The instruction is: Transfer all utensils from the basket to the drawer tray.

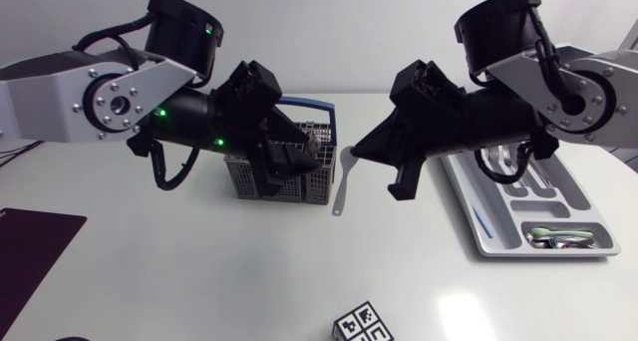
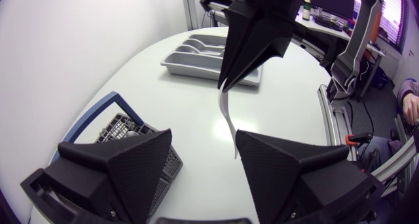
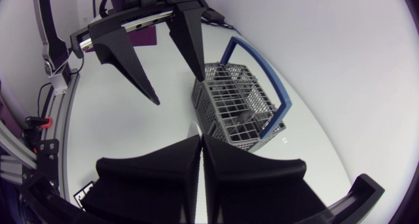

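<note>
The right tool point(image 3: 201, 142) has its broad matte wedge fingers pressed almost together, clamped on a thin, pale, slightly curved utensil point(image 2: 227, 116) that hangs below its tip. In that tool's own wrist view the fingers hide most of the utensil. Facing it, the left tool point(image 2: 204, 137) stands wide apart and holds nothing. The grey wire-mesh basket point(image 3: 229, 96), with a blue hoop handle, sits under one of its fingers and is partly covered by the arm from above. A metal piece point(image 3: 245, 116) lies inside, too unclear to identify. The moulded grey tray point(image 1: 474, 221) rests behind the right tool on the white table point(image 1: 199, 281).

one basket point(image 1: 244, 181), one tray point(image 1: 474, 221), one white utensil point(image 1: 342, 186), one cube point(image 1: 362, 326).
</note>
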You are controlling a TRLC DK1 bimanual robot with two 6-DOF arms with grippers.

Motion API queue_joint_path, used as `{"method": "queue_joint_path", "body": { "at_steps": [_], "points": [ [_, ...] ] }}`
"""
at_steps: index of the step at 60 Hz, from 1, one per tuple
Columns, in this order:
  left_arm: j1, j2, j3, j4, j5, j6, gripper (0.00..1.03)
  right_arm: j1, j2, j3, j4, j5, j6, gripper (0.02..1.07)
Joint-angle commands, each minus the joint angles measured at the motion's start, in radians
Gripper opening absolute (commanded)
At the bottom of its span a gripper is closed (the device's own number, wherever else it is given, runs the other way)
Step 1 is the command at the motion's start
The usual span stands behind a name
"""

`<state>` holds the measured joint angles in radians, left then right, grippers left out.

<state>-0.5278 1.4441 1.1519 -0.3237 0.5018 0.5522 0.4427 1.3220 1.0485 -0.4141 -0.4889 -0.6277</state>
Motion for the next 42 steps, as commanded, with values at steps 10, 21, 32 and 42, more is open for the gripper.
{"method": "queue_joint_path", "body": {
  "at_steps": [10,21,32,42],
  "points": [
    [-0.072,-0.028,-0.043,-0.029,0.012,0.041,0.69,0.021,-0.026,0.01,-0.08,-0.04,-0.076,0.08],
    [-0.101,-0.025,-0.041,-0.035,-0.002,0.037,0.68,0.047,-0.017,0.004,-0.084,-0.04,-0.083,0.08],
    [-0.107,-0.01,-0.023,-0.035,-0.008,0.022,0.45,0.073,-0.01,0.004,-0.08,-0.036,-0.075,0.08],
    [-0.112,-0.005,-0.02,-0.034,-0.008,0.022,0.33,0.088,-0.003,-0.002,-0.078,-0.025,-0.075,0.08]
  ]
}}
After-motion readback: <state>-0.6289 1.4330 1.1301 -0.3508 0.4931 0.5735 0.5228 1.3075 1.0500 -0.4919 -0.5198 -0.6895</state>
